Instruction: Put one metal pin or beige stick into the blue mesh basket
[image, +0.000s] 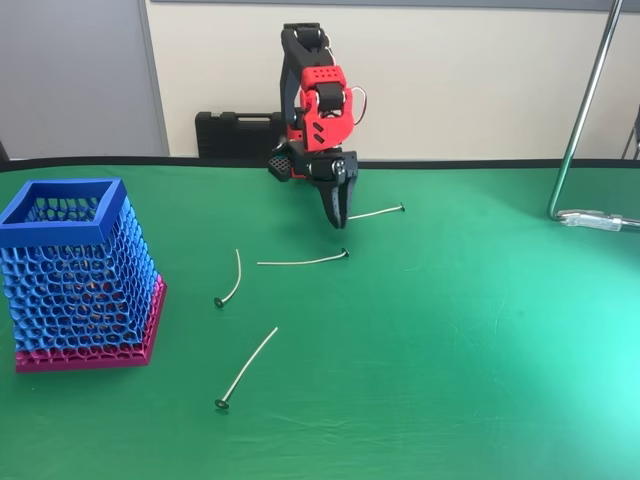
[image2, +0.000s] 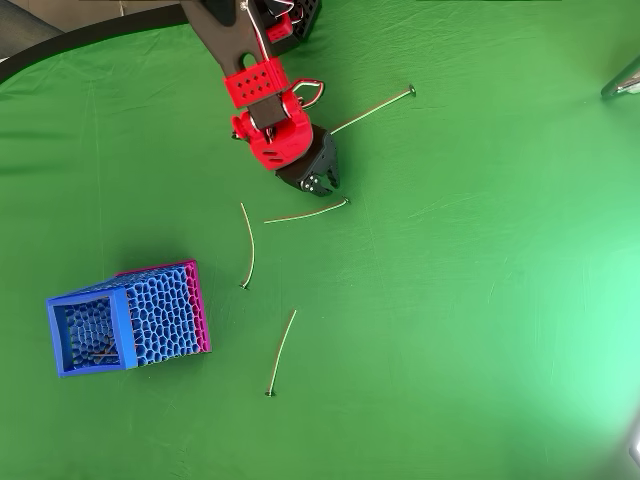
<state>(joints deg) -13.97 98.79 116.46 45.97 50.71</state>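
Hovering over the metal pin (image2: 307, 212), the gripper (image2: 318, 184) (fingers slightly apart, empty); overhead reveals a pin inside the blue mesh basket (image2: 88, 300).

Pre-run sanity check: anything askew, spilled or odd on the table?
Mostly fine. Four pins lie loose on the green cloth; one is clearly bowed. The blue mesh basket stands upright, with something thin already inside, unclear what.

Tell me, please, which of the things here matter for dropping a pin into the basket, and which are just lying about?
For the job:
- blue mesh basket
- four loose metal pins, such as the one just below the gripper

Lying about:
- black case at the wall
- metal stand at the right edge
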